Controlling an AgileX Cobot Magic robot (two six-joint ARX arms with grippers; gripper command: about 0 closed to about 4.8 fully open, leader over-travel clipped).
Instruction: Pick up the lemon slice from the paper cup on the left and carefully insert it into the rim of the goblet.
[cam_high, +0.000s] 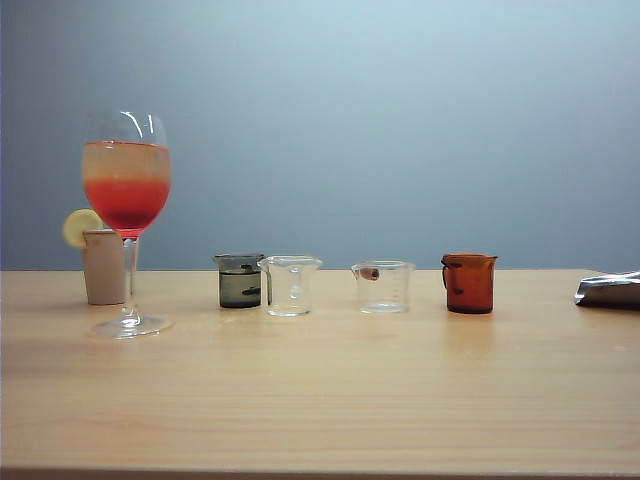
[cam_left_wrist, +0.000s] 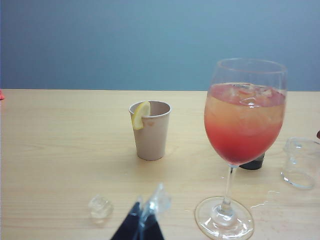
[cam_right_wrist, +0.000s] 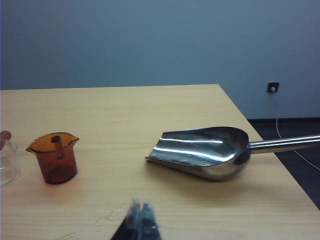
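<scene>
The lemon slice (cam_high: 80, 227) (cam_left_wrist: 141, 115) hangs on the rim of the beige paper cup (cam_high: 104, 268) (cam_left_wrist: 151, 135) at the table's far left. The goblet (cam_high: 127, 185) (cam_left_wrist: 245, 125), filled with red-to-orange liquid, stands just in front of the cup and to its right. Neither gripper appears in the exterior view. My left gripper (cam_left_wrist: 141, 212) is shut, well above the table short of the cup and goblet, with a clear lump at its tips; whether it touches them I cannot tell. My right gripper (cam_right_wrist: 140, 210) is shut and empty, over the table's right part.
A clear ice cube (cam_left_wrist: 100, 207) lies near the left gripper. A dark-filled beaker (cam_high: 240, 281), two clear beakers (cam_high: 290, 286) (cam_high: 383, 287) and an amber jug (cam_high: 469, 283) (cam_right_wrist: 54, 157) stand in a row. A metal scoop (cam_right_wrist: 205, 152) lies by the table's right edge.
</scene>
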